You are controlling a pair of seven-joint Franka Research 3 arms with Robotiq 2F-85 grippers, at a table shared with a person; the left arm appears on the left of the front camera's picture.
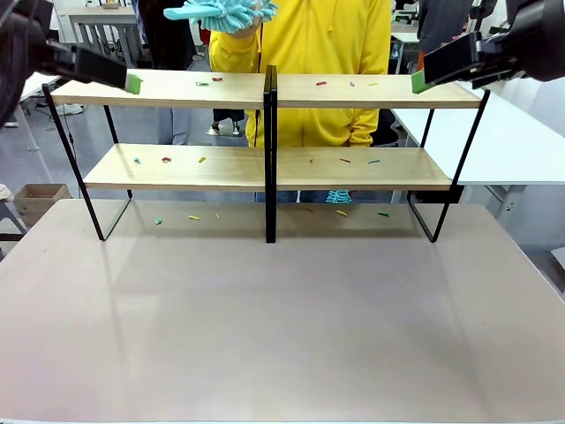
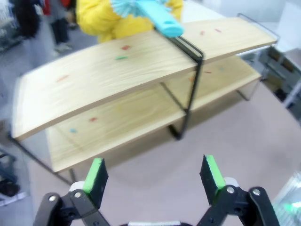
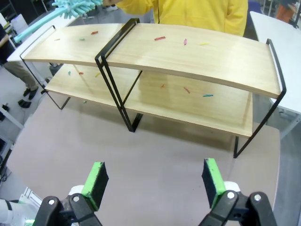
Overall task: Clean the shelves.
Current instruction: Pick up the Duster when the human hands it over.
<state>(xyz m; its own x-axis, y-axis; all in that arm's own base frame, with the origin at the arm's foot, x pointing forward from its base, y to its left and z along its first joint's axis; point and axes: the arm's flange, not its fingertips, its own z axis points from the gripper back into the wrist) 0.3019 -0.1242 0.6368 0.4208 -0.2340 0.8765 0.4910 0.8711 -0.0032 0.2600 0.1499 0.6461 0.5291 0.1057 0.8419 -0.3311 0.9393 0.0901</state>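
The left gripper [image 2: 155, 175] and right gripper [image 3: 154, 178], jaws apart and empty, flank the shelves [image 1: 362, 92], probably leaving room for the person's duster [image 1: 221, 12].

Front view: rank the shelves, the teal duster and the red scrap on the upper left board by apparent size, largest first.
1. The shelves, spanning most of the picture's width.
2. The teal duster, far smaller and partly cut off by the top edge.
3. The red scrap, a tiny fleck.
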